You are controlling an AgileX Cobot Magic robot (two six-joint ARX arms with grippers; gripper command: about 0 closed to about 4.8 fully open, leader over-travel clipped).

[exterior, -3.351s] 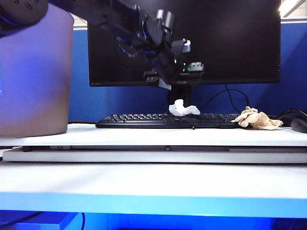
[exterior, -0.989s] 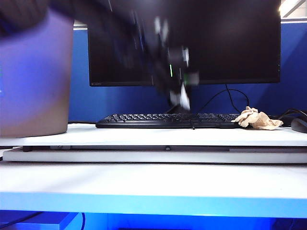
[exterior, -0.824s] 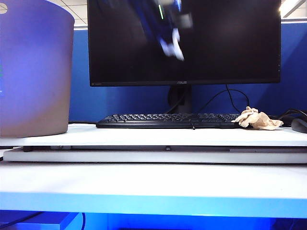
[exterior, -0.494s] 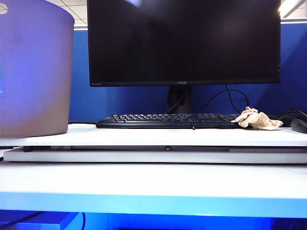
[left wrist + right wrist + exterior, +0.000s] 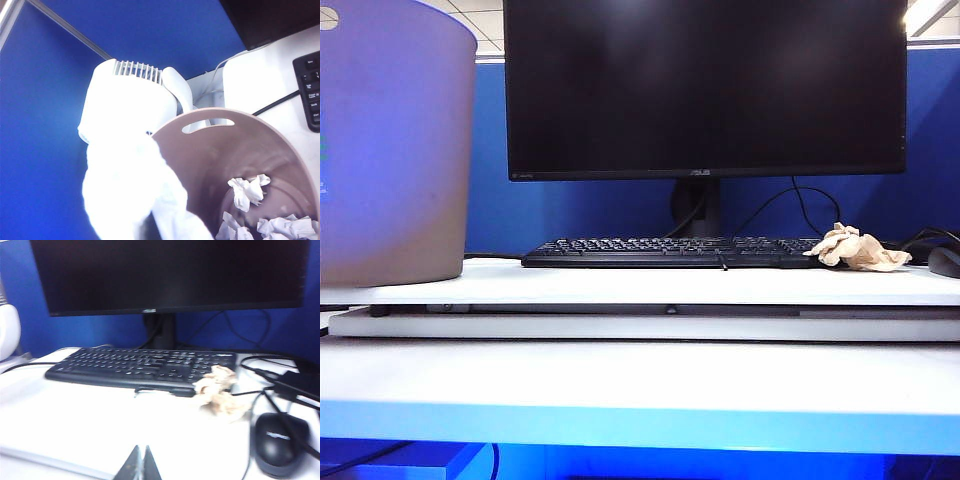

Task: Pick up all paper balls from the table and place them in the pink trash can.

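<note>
The left gripper (image 5: 145,230), shut on a white paper ball (image 5: 130,195) beside the pink trash can (image 5: 200,150), risked dropping it outside; the right gripper (image 5: 139,460) was shut, empty.

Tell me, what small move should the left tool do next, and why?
Probably open the left tool: it holds a white paper ball over the rim of the pink trash can, where other balls lie. The right tool hangs shut low over the table.
</note>
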